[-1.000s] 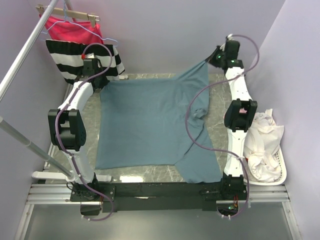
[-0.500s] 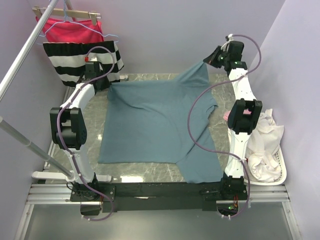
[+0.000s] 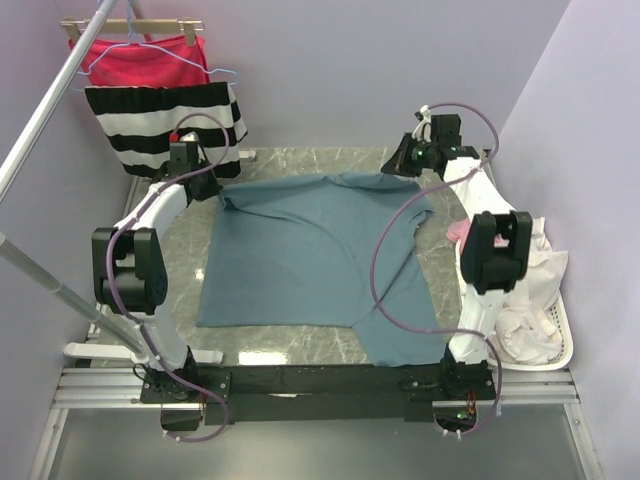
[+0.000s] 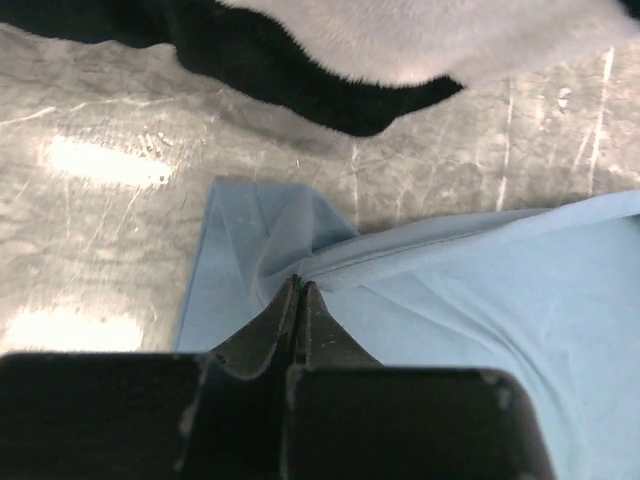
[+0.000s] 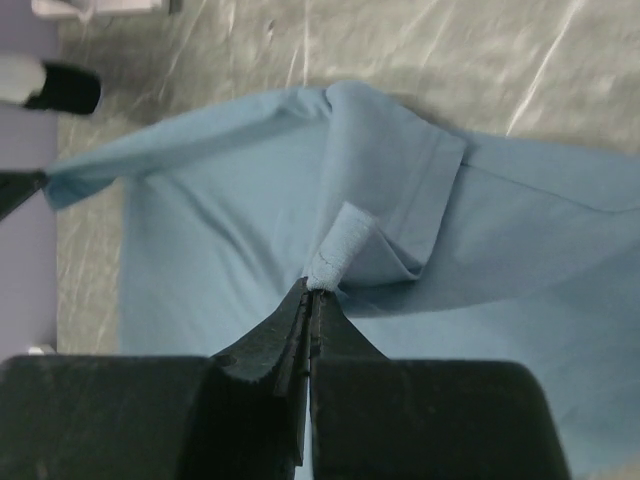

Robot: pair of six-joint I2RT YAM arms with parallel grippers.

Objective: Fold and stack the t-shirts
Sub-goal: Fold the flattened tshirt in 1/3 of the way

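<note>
Your left gripper (image 4: 297, 285) and right gripper (image 5: 310, 285), each pinching the t-shirt (image 3: 300, 250) by its upper edge, have sunk toward the surface (image 3: 310, 158); a fold seems underway, so carry that edge evenly down-frame.

The slate-blue t-shirt (image 3: 300, 250) lies spread on the table (image 3: 290, 158), far edge rumpled.

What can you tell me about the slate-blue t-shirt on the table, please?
The slate-blue t-shirt is plain, soft cloth without print, spread mostly flat on the marble table, creased along its far edge. The left gripper pinches its far-left corner, the right gripper a bunched fold at its far right.
</note>
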